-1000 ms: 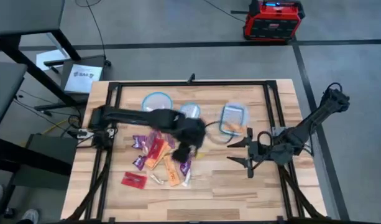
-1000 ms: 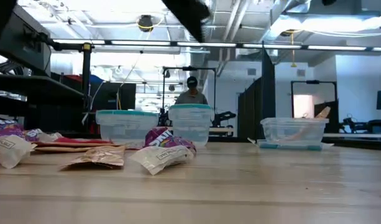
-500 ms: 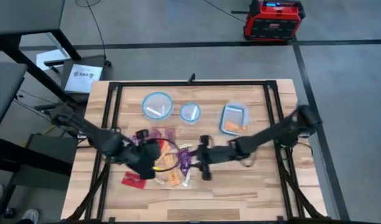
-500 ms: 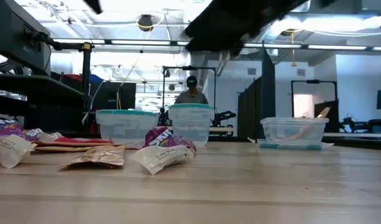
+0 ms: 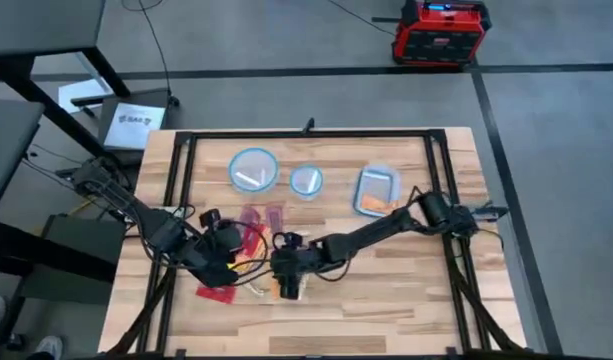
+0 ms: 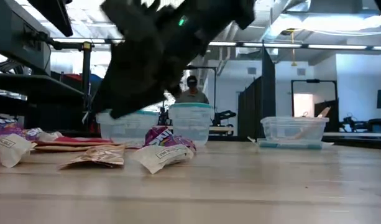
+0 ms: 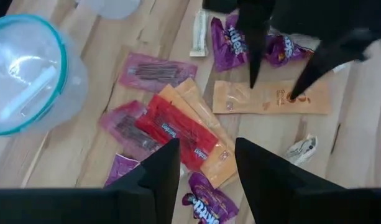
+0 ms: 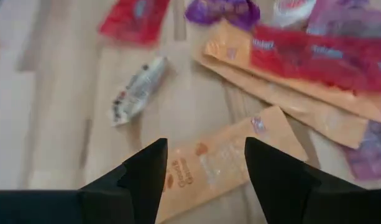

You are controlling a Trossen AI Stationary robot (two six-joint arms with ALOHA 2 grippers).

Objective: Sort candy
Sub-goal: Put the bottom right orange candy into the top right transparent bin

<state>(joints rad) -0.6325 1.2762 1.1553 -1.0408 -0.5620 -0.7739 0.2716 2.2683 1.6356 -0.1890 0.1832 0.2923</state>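
The candy lies in a loose pile (image 5: 254, 250) on the wooden table, left of centre: red (image 7: 171, 130), orange (image 7: 271, 98) and purple (image 7: 230, 40) packets, plus a small white wrapped sweet (image 8: 137, 90). My left gripper (image 7: 206, 168) hovers open over the pile's left side (image 5: 226, 262), above the red packet. My right gripper (image 8: 206, 171) is open too, reaching across from the right to the pile's near side (image 5: 286, 283). Its fingers stand over an orange packet (image 8: 221, 158), one on either side. I see no touch.
Three clear blue-rimmed containers stand in a row at the far side: a large round one (image 5: 253, 168), a small round one (image 5: 306, 180), and a rectangular one (image 5: 376, 190) holding something orange. Bare wood lies near and to the right (image 5: 406, 300). A person stands in the room beyond the table (image 6: 191, 93).
My left gripper has pulled back from the table's middle toward the left and near edge, and is now over the pile's left side. My right gripper has swept from the right toward the table's left and gone down over the orange packet. The candy has not moved.
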